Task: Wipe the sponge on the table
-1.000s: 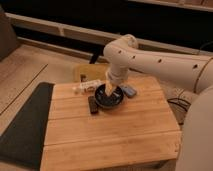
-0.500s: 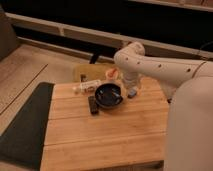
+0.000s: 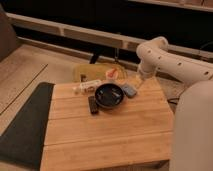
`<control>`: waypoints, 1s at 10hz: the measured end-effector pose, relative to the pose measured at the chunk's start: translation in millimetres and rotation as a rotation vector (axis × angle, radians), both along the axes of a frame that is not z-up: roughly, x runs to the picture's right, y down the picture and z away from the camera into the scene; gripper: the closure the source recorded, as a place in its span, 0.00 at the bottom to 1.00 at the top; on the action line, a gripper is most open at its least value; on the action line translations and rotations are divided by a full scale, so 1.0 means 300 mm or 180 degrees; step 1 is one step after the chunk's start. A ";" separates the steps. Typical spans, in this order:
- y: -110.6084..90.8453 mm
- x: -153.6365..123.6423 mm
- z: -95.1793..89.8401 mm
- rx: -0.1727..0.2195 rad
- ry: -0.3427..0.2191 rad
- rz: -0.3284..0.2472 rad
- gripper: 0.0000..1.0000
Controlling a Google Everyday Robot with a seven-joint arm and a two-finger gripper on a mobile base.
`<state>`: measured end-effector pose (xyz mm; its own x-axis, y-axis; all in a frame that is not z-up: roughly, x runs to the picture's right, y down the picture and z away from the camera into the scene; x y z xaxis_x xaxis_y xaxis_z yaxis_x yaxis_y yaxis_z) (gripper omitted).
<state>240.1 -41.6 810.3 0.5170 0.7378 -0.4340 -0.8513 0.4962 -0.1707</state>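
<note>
The sponge (image 3: 129, 90), a small blue-grey pad, lies flat on the wooden plank table (image 3: 115, 135) just right of the black round bowl (image 3: 109, 95). My white arm reaches in from the right and bends down at the table's far right corner. Its gripper (image 3: 136, 80) hangs open just behind and above the sponge, with nothing in it. The sponge is in full view.
A black flat bar (image 3: 93, 104) lies left of the bowl, and a long white object (image 3: 85, 88) lies behind it. A small yellowish board (image 3: 97, 72) with small items stands beyond the table's far edge. A dark grey mat (image 3: 25, 120) covers the floor at the left.
The arm has swung right and back, from over the bowl's right side to the table's far right corner. The sponge stays beside the bowl.
</note>
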 end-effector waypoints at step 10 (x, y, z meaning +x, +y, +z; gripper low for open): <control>-0.080 -0.131 0.187 0.0087 -0.0599 -0.0357 0.35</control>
<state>200.7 -65.7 866.4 0.6667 0.6812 -0.3025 -0.7448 0.5927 -0.3065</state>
